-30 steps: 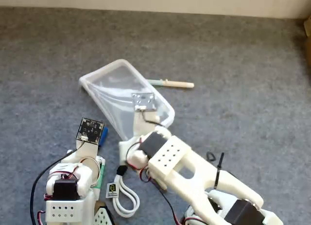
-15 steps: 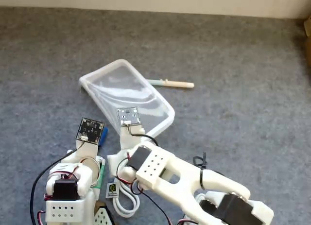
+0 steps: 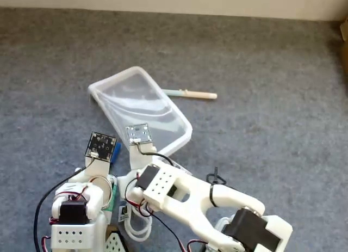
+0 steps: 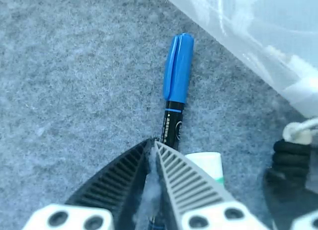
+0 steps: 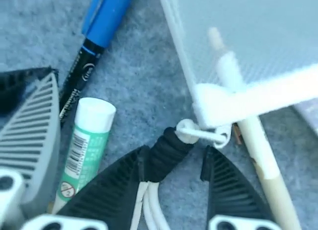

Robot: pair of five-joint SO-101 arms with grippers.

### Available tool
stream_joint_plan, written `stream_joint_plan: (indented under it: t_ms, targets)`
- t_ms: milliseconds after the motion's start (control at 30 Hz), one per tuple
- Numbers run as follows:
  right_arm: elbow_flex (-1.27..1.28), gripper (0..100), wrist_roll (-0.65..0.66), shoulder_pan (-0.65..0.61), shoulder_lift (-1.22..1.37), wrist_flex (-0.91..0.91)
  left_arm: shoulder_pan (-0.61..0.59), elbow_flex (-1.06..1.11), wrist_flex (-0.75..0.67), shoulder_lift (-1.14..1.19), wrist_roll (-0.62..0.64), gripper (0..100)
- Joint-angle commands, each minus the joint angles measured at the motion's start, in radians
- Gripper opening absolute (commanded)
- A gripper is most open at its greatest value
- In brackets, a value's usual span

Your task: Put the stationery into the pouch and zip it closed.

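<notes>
The translucent pouch [image 3: 138,108] lies flat on the grey carpet, and its white zip pull ring [image 5: 199,133] sits at the near corner. My right gripper [image 5: 175,153] is open, with the ring and a black cable end [image 5: 166,150] between its black fingers. My left gripper [image 4: 153,143] is shut, its tips resting over the black barrel of a blue marker [image 4: 176,81]. A green glue stick [image 5: 84,150] with a white cap lies beside that marker. A cream pencil [image 3: 190,93] lies beyond the pouch's far edge. Another cream stick [image 5: 253,140] sits by the pouch corner.
A white cable loop [image 3: 136,227] lies on the carpet between the two arm bases. The right arm [image 3: 163,184] crosses low toward the left arm [image 3: 76,208], so both grippers crowd the pouch's near corner. Bare carpet [image 3: 272,99] spreads to the right.
The right arm has swung left and back along the pouch's near edge, and that corner of the pouch has shifted slightly. The left arm has not moved.
</notes>
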Motion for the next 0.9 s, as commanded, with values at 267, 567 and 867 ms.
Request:
stream_joint_plan:
  t_ms: [267,567,867]
  targets:
    - [0.012,1.3,-0.003,-0.007,0.031,0.001,-0.013,0.018,0.003,-0.005,0.006,0]
    - [0.012,0.9,0.064,0.051,-0.165,0.182,-0.013,0.018,0.003,-0.005,0.006,0]
    - [0.074,0.9,0.272,0.168,-0.372,0.179,-0.013,0.018,0.003,-0.005,0.006,0]
